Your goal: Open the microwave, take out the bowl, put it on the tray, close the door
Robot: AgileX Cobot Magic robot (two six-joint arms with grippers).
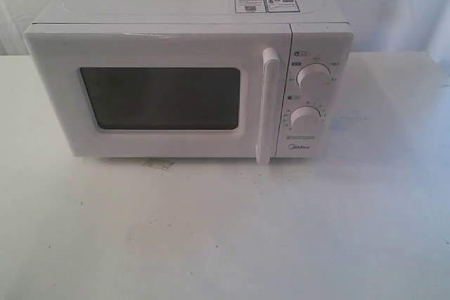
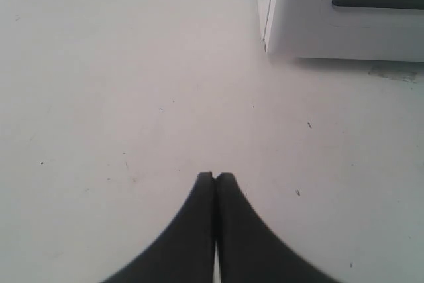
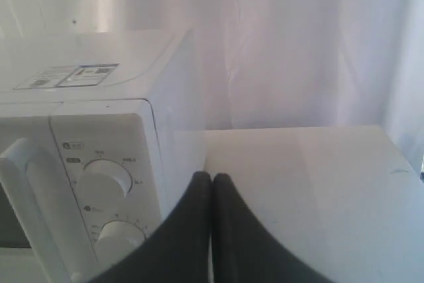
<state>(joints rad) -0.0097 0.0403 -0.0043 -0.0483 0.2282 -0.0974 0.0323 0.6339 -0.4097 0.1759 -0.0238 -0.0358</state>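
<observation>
The white Midea microwave (image 1: 190, 82) stands on the table with its door (image 1: 158, 96) shut; the dark window and the vertical bar handle (image 1: 268, 107) face the exterior camera. Two round knobs (image 1: 313, 75) sit to the right of the handle. The bowl is hidden and no tray shows. Neither gripper appears in the exterior view. My left gripper (image 2: 216, 175) is shut and empty above bare table, short of the microwave's lower front corner (image 2: 275, 31). My right gripper (image 3: 212, 177) is shut and empty, beside the microwave's knob-side corner (image 3: 169, 137).
The white table (image 1: 225, 230) stretches in front of and to the right of the microwave. A white curtain (image 3: 298, 44) hangs behind. A small scuff mark (image 1: 159, 164) lies on the table under the door's front edge.
</observation>
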